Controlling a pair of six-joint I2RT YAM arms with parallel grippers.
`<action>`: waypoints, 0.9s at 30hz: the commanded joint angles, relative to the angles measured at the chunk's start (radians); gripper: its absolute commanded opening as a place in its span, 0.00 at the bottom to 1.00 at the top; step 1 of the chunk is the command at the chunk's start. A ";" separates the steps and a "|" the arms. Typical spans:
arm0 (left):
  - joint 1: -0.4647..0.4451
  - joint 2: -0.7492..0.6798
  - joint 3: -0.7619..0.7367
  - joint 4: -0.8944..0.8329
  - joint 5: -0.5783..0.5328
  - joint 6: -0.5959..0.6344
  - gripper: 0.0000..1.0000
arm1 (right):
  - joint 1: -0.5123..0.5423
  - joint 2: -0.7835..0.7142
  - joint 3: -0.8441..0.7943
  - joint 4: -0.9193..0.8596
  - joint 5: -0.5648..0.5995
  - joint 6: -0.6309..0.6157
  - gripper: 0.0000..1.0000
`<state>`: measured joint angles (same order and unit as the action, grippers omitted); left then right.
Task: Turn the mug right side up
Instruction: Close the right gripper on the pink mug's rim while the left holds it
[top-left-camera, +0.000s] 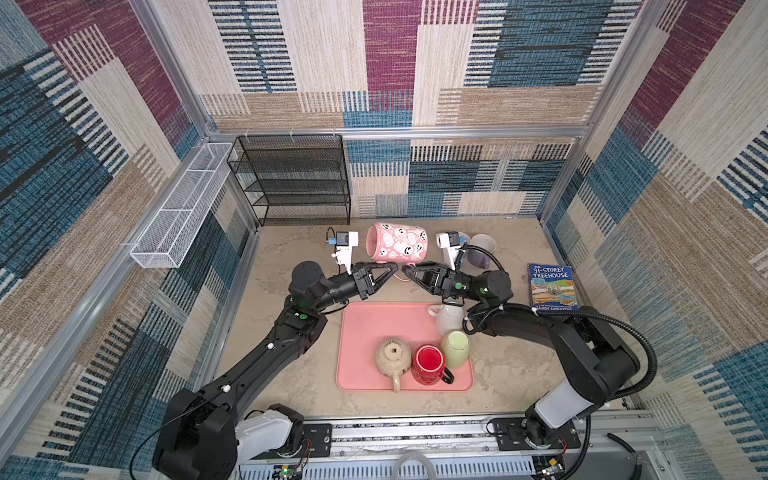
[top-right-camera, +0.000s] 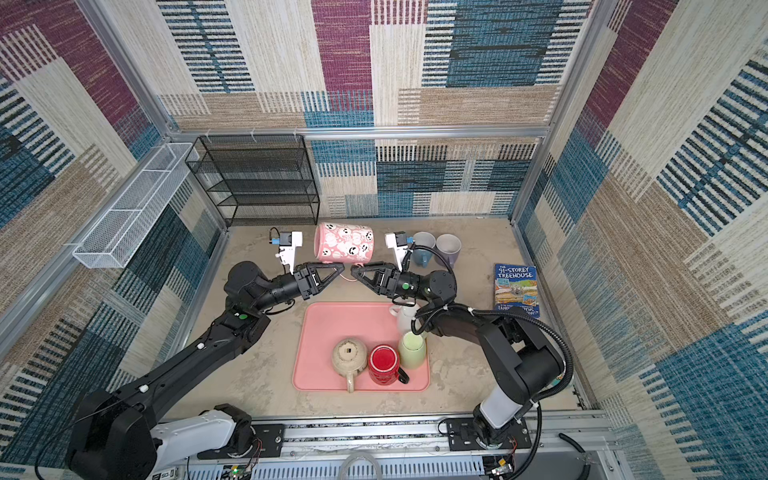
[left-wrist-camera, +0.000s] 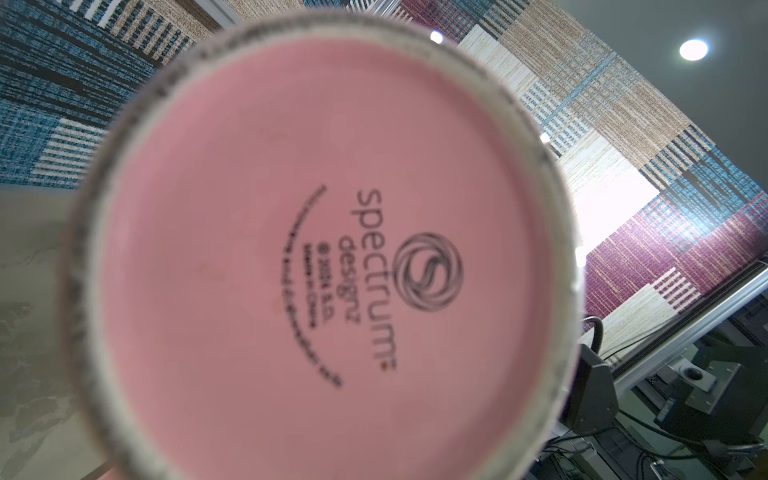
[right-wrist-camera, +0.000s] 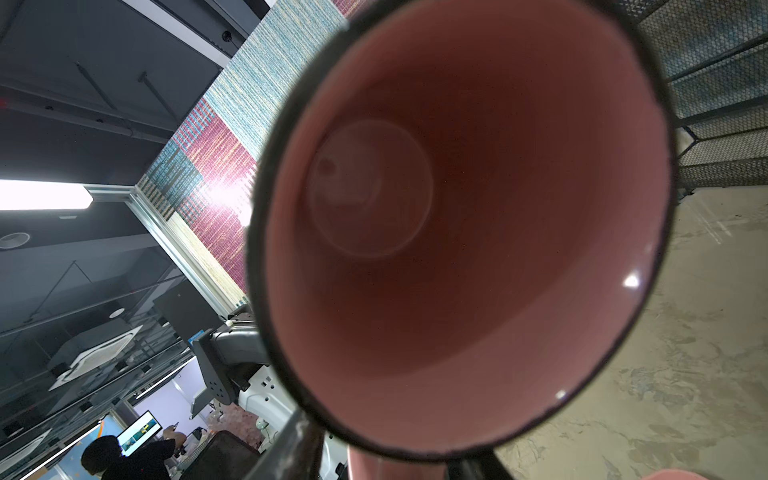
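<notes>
Patchwork fabric walls (top-left-camera: 386, 62) in blue, magenta, cream and tan enclose the cell on three sides, held by an aluminium frame (top-left-camera: 395, 132). The table (top-left-camera: 291, 249) is mottled beige. A black mesh shelf rack (top-left-camera: 295, 178) stands at the back left. A white wire basket (top-left-camera: 178, 208) hangs on the left wall. A round ceiling light (left-wrist-camera: 693, 50) glows overhead.

Blurred fine print under the pink mug (left-wrist-camera: 316, 249), its base cut by the view's edge.
</notes>
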<state>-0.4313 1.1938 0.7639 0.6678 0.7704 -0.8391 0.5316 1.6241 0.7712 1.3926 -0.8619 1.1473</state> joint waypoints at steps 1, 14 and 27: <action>-0.001 0.014 -0.003 0.128 0.029 -0.019 0.00 | 0.008 0.014 0.024 0.128 0.013 0.020 0.40; 0.002 0.045 -0.053 0.202 0.030 -0.043 0.00 | 0.008 0.031 0.043 0.142 0.064 0.038 0.06; 0.002 -0.006 -0.060 0.026 -0.009 0.044 0.44 | 0.008 -0.030 0.019 0.014 0.071 -0.048 0.00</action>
<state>-0.4305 1.2098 0.7063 0.7734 0.7677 -0.8558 0.5392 1.6238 0.7879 1.3613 -0.8253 1.1610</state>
